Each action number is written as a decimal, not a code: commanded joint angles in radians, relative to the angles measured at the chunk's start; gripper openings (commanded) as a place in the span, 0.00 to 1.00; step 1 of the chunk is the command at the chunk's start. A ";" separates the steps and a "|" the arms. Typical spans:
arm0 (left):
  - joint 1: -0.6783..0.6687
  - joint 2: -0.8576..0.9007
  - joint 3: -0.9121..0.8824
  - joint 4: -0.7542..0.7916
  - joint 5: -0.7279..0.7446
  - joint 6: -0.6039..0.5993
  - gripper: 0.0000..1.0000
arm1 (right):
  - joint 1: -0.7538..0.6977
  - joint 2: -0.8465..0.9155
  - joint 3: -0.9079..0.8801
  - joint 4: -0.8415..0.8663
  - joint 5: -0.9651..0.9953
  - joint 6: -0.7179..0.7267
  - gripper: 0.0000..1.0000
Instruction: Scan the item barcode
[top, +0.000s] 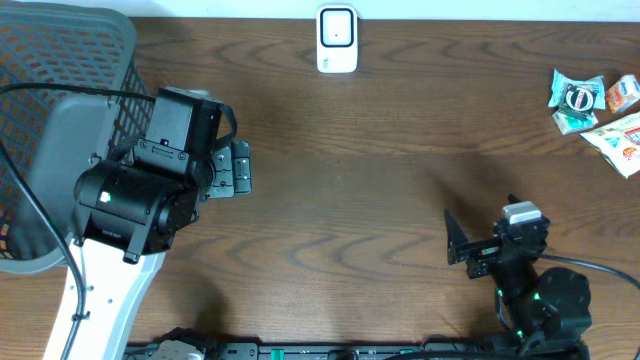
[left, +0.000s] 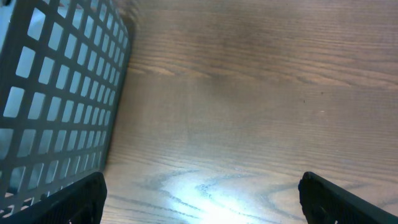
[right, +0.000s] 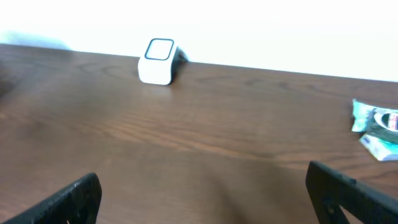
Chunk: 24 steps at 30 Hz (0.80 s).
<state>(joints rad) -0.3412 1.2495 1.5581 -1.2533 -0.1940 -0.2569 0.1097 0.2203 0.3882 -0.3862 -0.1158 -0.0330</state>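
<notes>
We see both claws spread wide apart and holding nothing: the left gripper (top: 238, 168) hovers beside the mesh basket (top: 60, 60) at nine o'clock, and the right gripper (right: 205, 199) sits at five o'clock. The white scanner (top: 337, 40) stands at twelve o'clock on the far edge of the table (top: 380, 200). The packets (top: 598, 108) lie at two o'clock, well apart from both claws.

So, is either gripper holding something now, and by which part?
Nothing is held. The left gripper and the right gripper are both open, with only bare table between their fingers.
</notes>
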 joint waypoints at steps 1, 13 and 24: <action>0.005 0.005 0.008 -0.003 -0.017 0.009 0.98 | -0.019 -0.053 -0.082 0.064 0.001 -0.014 0.99; 0.005 0.005 0.008 -0.003 -0.017 0.009 0.98 | -0.047 -0.184 -0.313 0.305 0.001 -0.013 0.99; 0.005 0.005 0.008 -0.003 -0.017 0.009 0.98 | -0.062 -0.208 -0.383 0.422 0.058 -0.013 0.99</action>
<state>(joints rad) -0.3412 1.2495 1.5581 -1.2533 -0.1940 -0.2569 0.0597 0.0257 0.0093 0.0311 -0.0978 -0.0372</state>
